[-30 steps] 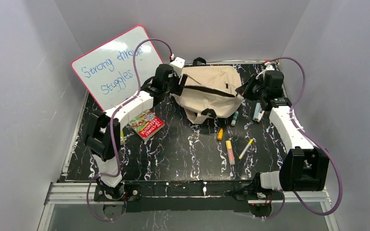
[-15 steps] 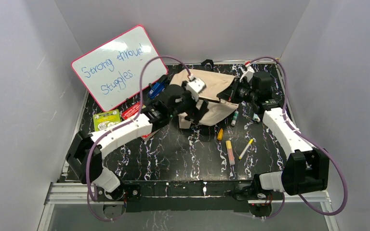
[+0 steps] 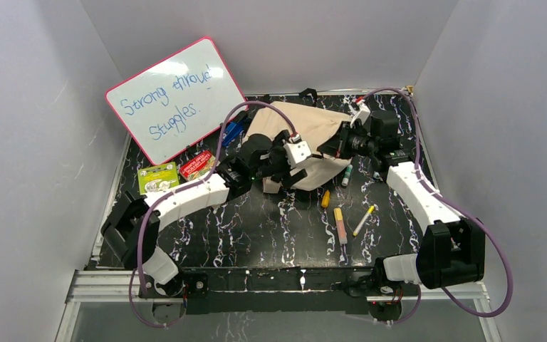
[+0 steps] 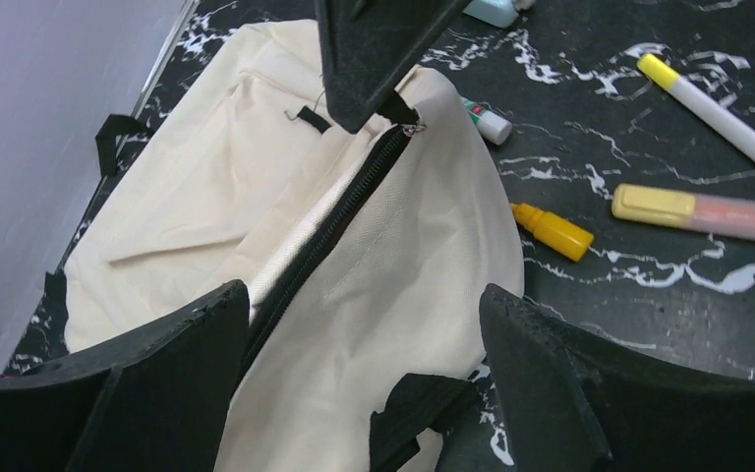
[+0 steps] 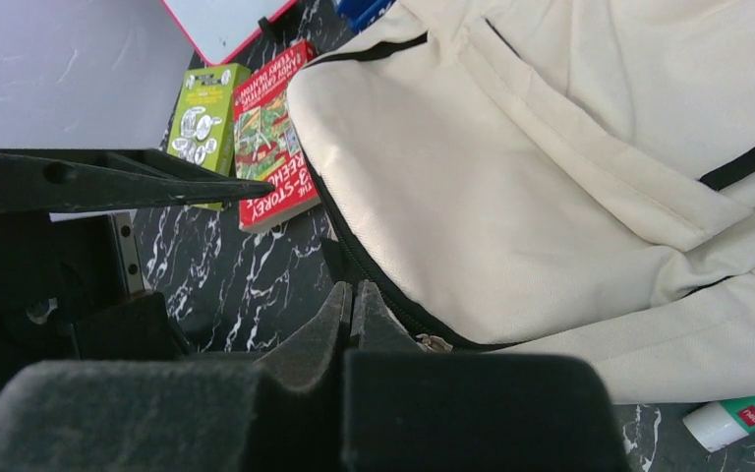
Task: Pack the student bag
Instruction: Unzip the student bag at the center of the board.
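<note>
Bag (image 3: 313, 128) lies slumped at the far middle of the table (image 3: 271, 228), with its long dark zipper (image 4: 324, 226) running across the top and apparently closed along the stretch that shows. It is soft, limp cloth and looks light: it will fold and drag rather than lift as one piece, and a pull on one side will shift the whole thing unless the other side is anchored. The best holds seem to be the hem beside the zipper, the small metal pull (image 4: 413, 128) at its end, or the black straps, since flat cloth would likely bunch and slip. The right gripper (image 5: 349, 295) is pressed fully shut at that zipper end and seems to pinch the bag's edge just beside the pull, though the bite itself is hidden. The left gripper (image 4: 359, 315) hangs wide open over the near flank of the bag with nothing in it. A second ago that gripper was at the bag's left end. Since then its arm has swung round to the near side and the jaws have spread, baring a red book (image 3: 198, 164) and a green box (image 3: 157, 177) by the whiteboard (image 3: 174, 96). The right gripper has drawn inward, and the bag now sits more bunched. The markers (image 3: 340, 224) have not moved.
</note>
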